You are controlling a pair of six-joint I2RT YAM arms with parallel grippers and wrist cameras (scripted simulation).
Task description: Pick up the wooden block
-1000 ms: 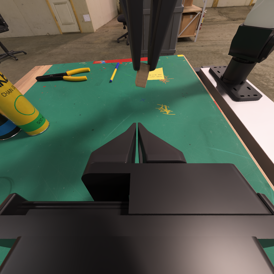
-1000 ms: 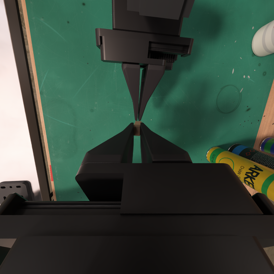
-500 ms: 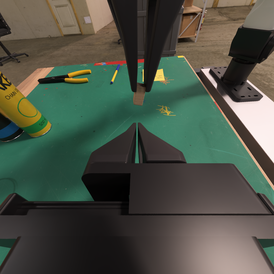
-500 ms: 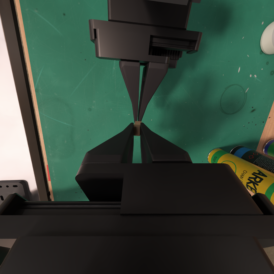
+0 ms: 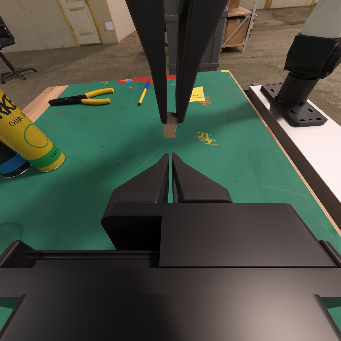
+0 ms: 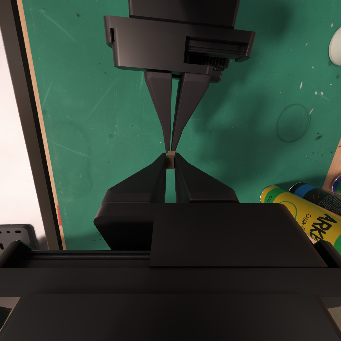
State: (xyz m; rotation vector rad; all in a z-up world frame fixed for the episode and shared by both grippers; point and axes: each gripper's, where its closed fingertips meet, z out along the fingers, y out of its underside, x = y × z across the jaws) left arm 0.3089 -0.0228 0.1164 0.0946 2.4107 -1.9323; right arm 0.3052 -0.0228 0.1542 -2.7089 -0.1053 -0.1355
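Wooden block [image 6: 170, 160], small and tan, is clamped between the two dark fingers of the right hand [image 6: 170, 156] and hangs above the green counter [image 6: 92, 110], clear of its surface.

In the right wrist view, looking straight down, the block sits at the very fingertips, with only a narrow strip of wood caught. Just beyond it, toward 12 o'clock, the left hand [image 6: 170, 149] points back at it with its fingers together and empty, its tips almost touching the block. Yellow and blue-black spray cans [image 6: 295, 206] lie at 4 o'clock.

A likely risk: with so shallow a hold the block could twist or slip out, and a nudge from the left hand's tips would cause exactly that.

The left wrist view shows what the overhead one cannot: most of the block hangs below the right hand's fingertips [image 5: 164, 118], slightly tilted. Farther off, it alone shows yellow-handled pliers [image 5: 83, 97] at 10 o'clock, a blue and yellow pen [image 5: 143, 93], a yellow note [image 5: 197, 94], and a warehouse floor beyond.
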